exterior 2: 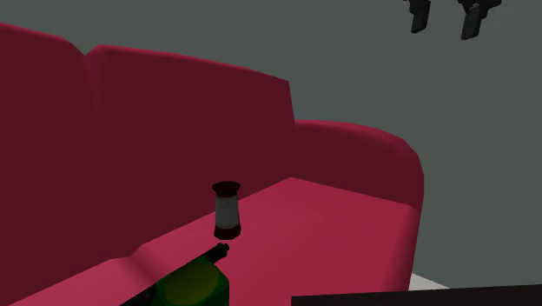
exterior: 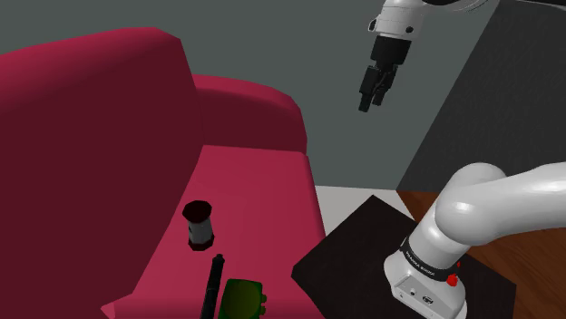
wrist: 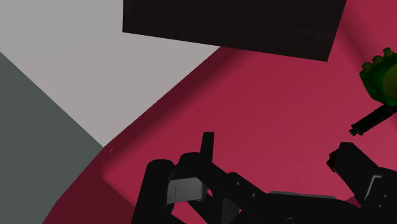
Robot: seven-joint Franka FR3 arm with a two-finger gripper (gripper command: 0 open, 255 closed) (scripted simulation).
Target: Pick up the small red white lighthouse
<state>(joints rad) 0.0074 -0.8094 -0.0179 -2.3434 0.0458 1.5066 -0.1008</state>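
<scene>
Where it stands on the red sofa (exterior: 100, 136) seat, near the backrest, the lighthouse (exterior: 199, 225) is upright: small, w/ dark red cap & base, pale grey-white band between. Just beside it, toward the seat's front edge, lie a thin black rod (exterior: 214, 283) & a green object (exterior: 243, 299); rod tip is close to the lighthouse base, contact unclear. Gripper (exterior: 374, 91) hangs high in the air, well apart from the lighthouse, over the sofa's arm end in shoulder view. Fingers (exterior 2: 419, 16) spread wide, nothing between them, touching nothing. Dark stand (exterior: 354, 263) sits at the sofa's side.
</scene>
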